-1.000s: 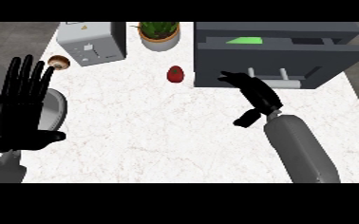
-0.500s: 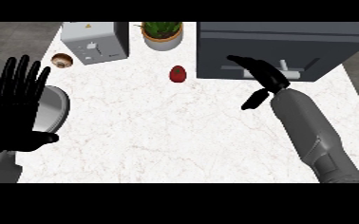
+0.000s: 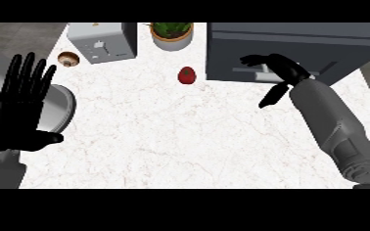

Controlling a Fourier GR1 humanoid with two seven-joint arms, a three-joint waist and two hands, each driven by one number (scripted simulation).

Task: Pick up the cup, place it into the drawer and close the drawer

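The white marbled surface (image 3: 180,137) carried a dark grey drawer cabinet (image 3: 289,44) at its far right, its front flush and apparently closed; the cup was nowhere visible, presumably inside. The right hand (image 3: 278,68) lay against the drawer front, fingers close together, slightly curled and clamped on nothing. The left hand (image 3: 27,98) rested open at the left edge, over a round grey plate (image 3: 61,110). Behind stood a grey toaster (image 3: 104,41) and potted green plant (image 3: 172,34); a small red fruit (image 3: 187,75) lay just left of the cabinet. Withdrawing carelessly, fingers could snag the handle and reopen the drawer
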